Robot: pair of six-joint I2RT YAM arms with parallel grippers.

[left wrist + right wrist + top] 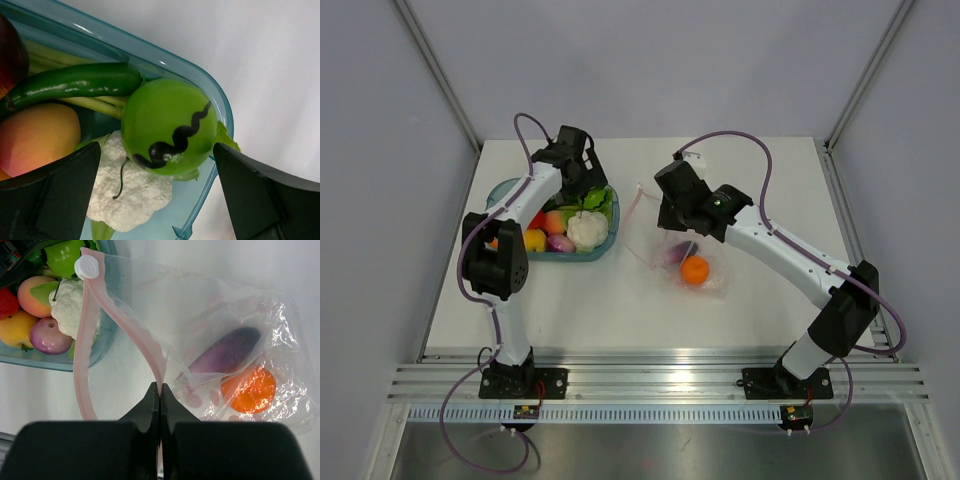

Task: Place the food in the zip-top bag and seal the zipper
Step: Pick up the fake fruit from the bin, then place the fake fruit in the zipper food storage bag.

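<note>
At the left of the overhead view the teal tray (575, 258) is holding most of the food, and the left claw (582, 182) is hovering over its upper right corner with fingers spread wide. In its own view they are flanking a green ball (167, 125) lying on the cauliflower (132, 197) beside a green pepper (75, 82), without touching it. Right of centre the clear bag (715, 285) is lying on the table with an orange (694, 270) and a purple eggplant (225, 355) already inside. The right claw (160, 390) is pinching the pink zipper strip (86, 350) tight, so the mouth is gaping toward the tray. The ball is looking smooth and round, so an off-centre squeeze is likely to squirt it away. With only one lip pinched, the thin mouth may sag shut, or the strip may slip free
</note>
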